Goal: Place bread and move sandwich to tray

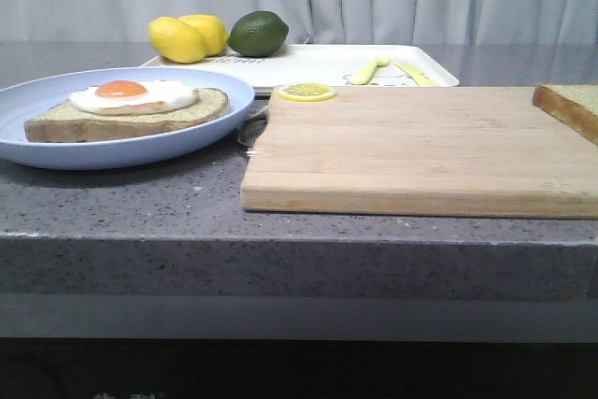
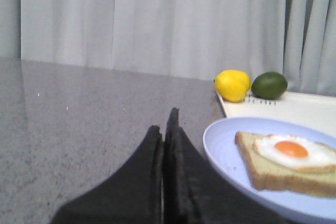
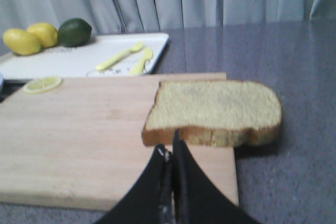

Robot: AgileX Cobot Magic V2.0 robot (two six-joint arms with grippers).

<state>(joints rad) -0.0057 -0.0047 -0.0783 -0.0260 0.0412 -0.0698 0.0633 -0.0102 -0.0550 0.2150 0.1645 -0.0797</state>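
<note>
The sandwich, toast topped with a fried egg, lies on a pale blue plate at the left; the left wrist view shows the same sandwich and plate. A plain slice of bread rests on the right end of the wooden cutting board, overhanging its edge; the right wrist view shows this bread too. The white tray stands behind the board. My left gripper is shut and empty beside the plate. My right gripper is shut, empty, just short of the bread's crust. Neither gripper shows in the front view.
The wooden cutting board fills the middle, with a lemon slice at its far left corner. On the tray sit two lemons, an avocado and yellow cutlery. Grey curtains hang behind the counter.
</note>
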